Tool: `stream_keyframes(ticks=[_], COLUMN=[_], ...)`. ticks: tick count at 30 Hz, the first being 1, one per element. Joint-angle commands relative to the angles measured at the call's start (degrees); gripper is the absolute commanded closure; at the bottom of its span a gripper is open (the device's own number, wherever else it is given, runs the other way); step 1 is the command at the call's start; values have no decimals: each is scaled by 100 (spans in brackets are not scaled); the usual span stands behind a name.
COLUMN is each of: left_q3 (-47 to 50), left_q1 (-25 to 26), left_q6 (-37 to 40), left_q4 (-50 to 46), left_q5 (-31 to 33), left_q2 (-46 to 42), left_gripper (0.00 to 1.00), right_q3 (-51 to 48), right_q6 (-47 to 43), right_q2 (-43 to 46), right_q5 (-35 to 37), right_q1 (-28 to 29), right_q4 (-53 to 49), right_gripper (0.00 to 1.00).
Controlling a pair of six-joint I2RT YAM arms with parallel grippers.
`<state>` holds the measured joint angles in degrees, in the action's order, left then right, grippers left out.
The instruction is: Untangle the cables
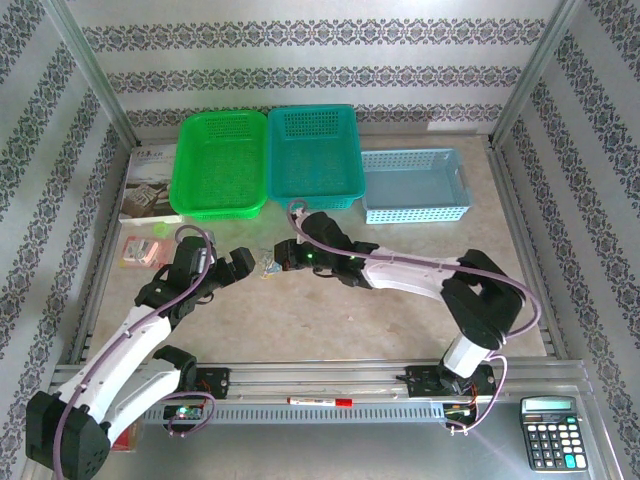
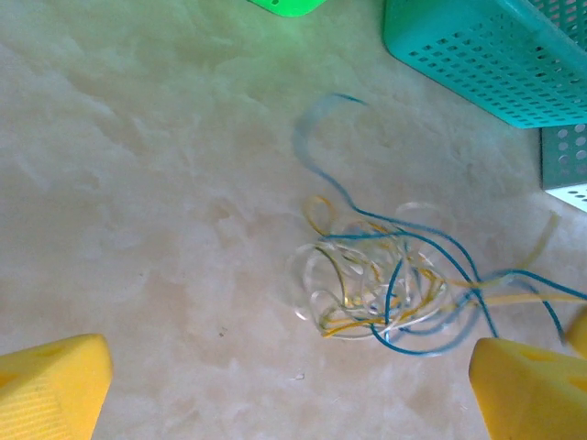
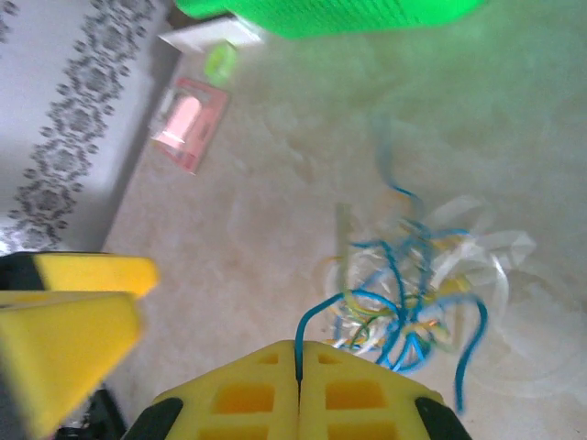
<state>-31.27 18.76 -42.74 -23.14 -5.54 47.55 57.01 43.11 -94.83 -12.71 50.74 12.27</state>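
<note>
On the table [image 1: 350, 320], between your two grippers, the cables [image 2: 385, 293] lie in a little tangle. Your right gripper [image 3: 299, 367] pinches one blue strand tight. Your left gripper [image 2: 292, 390] stands spread wide, just beside them.

You had three baskets along the back: one green basket [image 1: 220, 165], one teal basket [image 1: 315, 155] and one pale blue basket [image 1: 415, 185]. You had one tangle of cables [image 2: 385, 284], its blue, yellow and clear strands too knotted to count. There were two grippers, the left gripper [image 1: 243, 263] and the right gripper [image 1: 284, 253]. You also had one calculator [image 1: 549, 432], one red marker [image 1: 320, 401], one booklet [image 1: 150, 190] and one pink packet [image 1: 143, 250].
</note>
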Motion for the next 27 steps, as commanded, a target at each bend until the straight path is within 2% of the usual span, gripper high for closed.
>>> stream_keyframes(ticks=[1,10,11,13,18,23,27], left_q3=[-125,-125,-111,-103,-85,-63,-35], left_q1=[79,82,84,76,77,75,79], left_q6=[-25,48,47,48,60,42,45], left_q4=[98,107,116,142,142,213,270], left_q5=[35,6,8,-5,-8,-5,-52], left_q2=[34,54,60,65,62,76,99], left_gripper=[0,0,0,0,0,0,0], right_q3=[-249,-668,-683,-680,-879,-1114,-1412], right_q6=[-211,-397,-447,-550,-714,-700,-425], right_q2=[192,257,300,435,1162,1578,1569], right_q5=[60,-513,-552,-443,149,930,1130], right_q1=[-42,-64,-69,-73,-99,-233,-420], right_q4=[-22,447,408,191,-206,-779,-830], right_gripper=[100,100,96,76,58,47,45])
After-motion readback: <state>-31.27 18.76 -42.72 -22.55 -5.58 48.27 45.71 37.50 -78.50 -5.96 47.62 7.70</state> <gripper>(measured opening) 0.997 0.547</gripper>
